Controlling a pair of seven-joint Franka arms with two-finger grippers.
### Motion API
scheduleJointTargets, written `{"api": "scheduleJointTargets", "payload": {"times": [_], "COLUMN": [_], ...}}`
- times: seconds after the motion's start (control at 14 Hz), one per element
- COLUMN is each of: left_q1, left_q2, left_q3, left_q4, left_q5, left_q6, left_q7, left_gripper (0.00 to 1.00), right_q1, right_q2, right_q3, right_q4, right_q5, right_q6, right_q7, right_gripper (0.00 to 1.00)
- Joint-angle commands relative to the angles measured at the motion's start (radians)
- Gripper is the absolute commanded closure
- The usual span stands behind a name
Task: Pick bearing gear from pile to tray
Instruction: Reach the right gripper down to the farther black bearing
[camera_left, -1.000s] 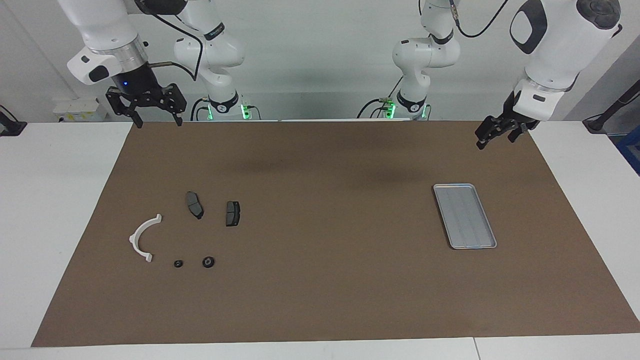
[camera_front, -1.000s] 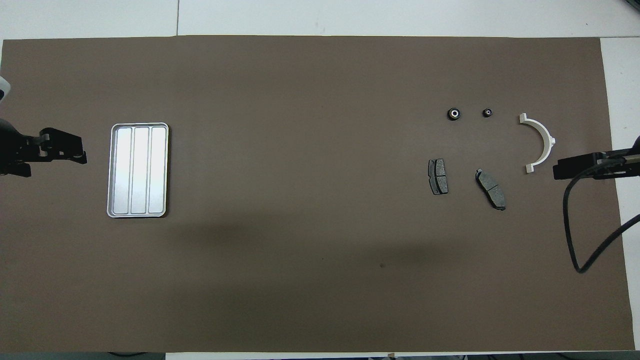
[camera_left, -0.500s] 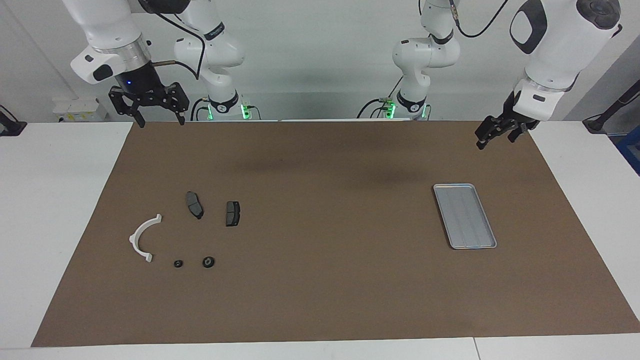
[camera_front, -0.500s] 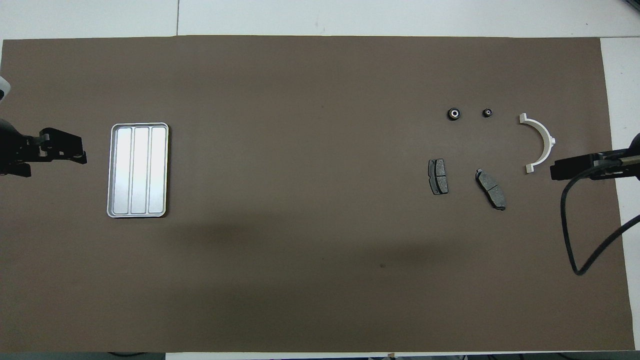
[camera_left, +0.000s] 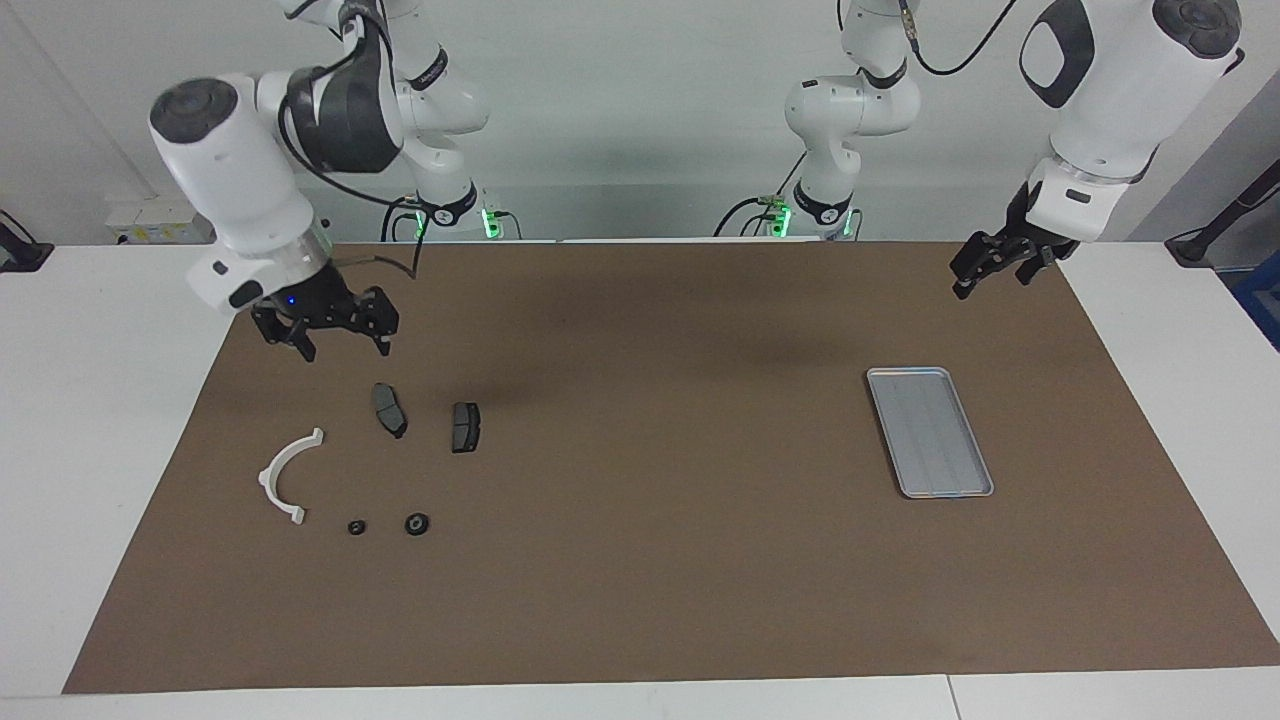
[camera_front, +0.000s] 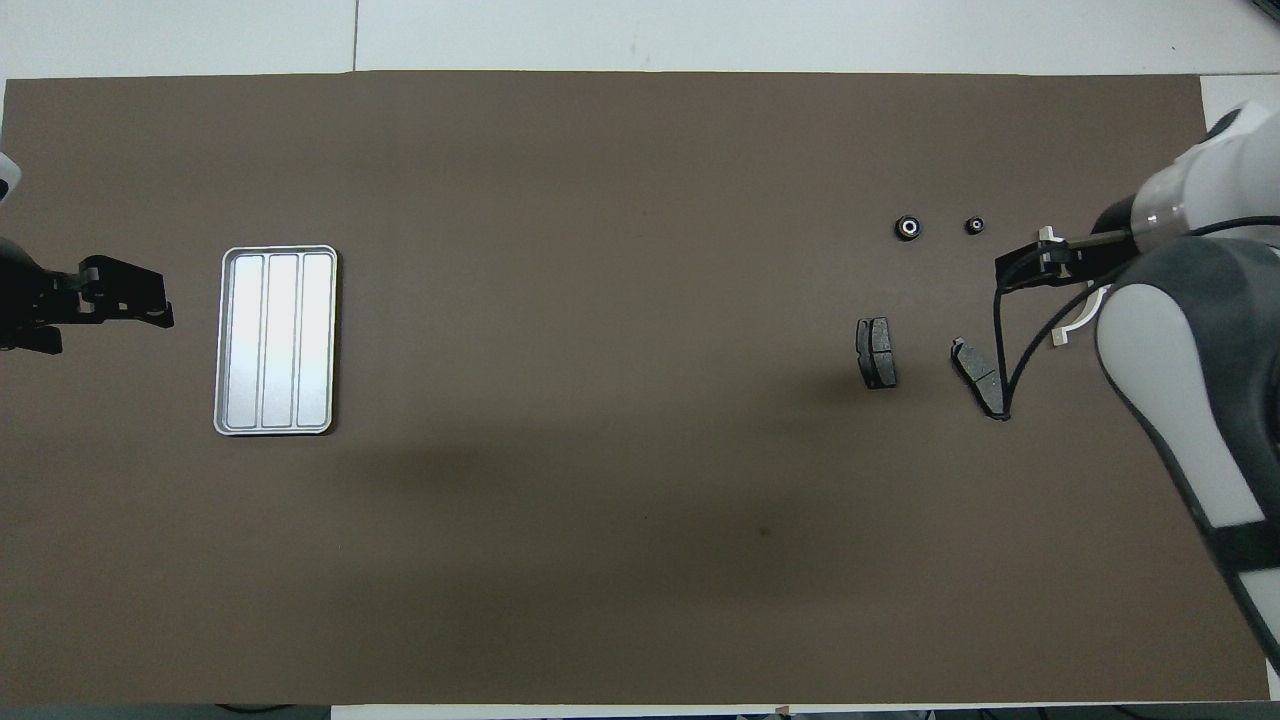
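Observation:
The pile lies toward the right arm's end of the mat: a white half-ring bracket (camera_left: 285, 475) (camera_front: 1065, 332), two dark grey brake pads (camera_left: 389, 410) (camera_left: 465, 427) (camera_front: 876, 353) (camera_front: 978, 368), and two small black round pieces (camera_left: 417, 523) (camera_left: 355, 527) (camera_front: 907, 227) (camera_front: 975, 226). My right gripper (camera_left: 345, 345) (camera_front: 1008, 272) is open and empty, in the air over the mat beside the bracket and the nearest pad, touching nothing. The silvery tray (camera_left: 930, 432) (camera_front: 275, 340) is empty. My left gripper (camera_left: 985, 280) (camera_front: 150, 305) waits open beside the tray.
A brown mat (camera_left: 640, 560) covers most of the white table (camera_left: 100, 400). In the overhead view the right arm (camera_front: 1190, 400) and its cable hide part of the bracket and cross one pad.
The right arm has swung down and out over the mat, and its gripper now hangs high above the table near the pile. The left arm and all the parts have not moved.

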Motion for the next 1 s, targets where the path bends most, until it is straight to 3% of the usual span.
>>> {"api": "scheduleJointTargets", "payload": {"times": [0.0,0.21,0.57,0.93], "left_q1": [-0.005,-0.005,-0.005,-0.005], "left_q2": [-0.012,-0.012,-0.012,-0.012], "left_q3": [0.005,0.005,0.005,0.005], "left_q4": [-0.011,-0.011,-0.011,-0.011], "left_q5": [-0.008,-0.008,-0.008,-0.008], "left_q6": [-0.007,-0.007,-0.007,-0.007], "left_q7": [0.007,0.007,0.007,0.007], "left_gripper": [0.0,0.0,0.0,0.0], "right_q1": [0.014,0.025,0.035,0.055], "right_q2": [0.127,0.248,0.433,0.497], "right_q3": [0.002,0.002,0.002,0.001], "right_q4": [0.031,0.08,0.22,0.251], "right_q5": [-0.046,-0.066,-0.097,-0.102], "right_q6": [0.083,0.157,0.163,0.201], "right_q7": [0.057,0.064,0.161,0.21], "right_gripper": [0.0,0.0,0.0,0.0]}}
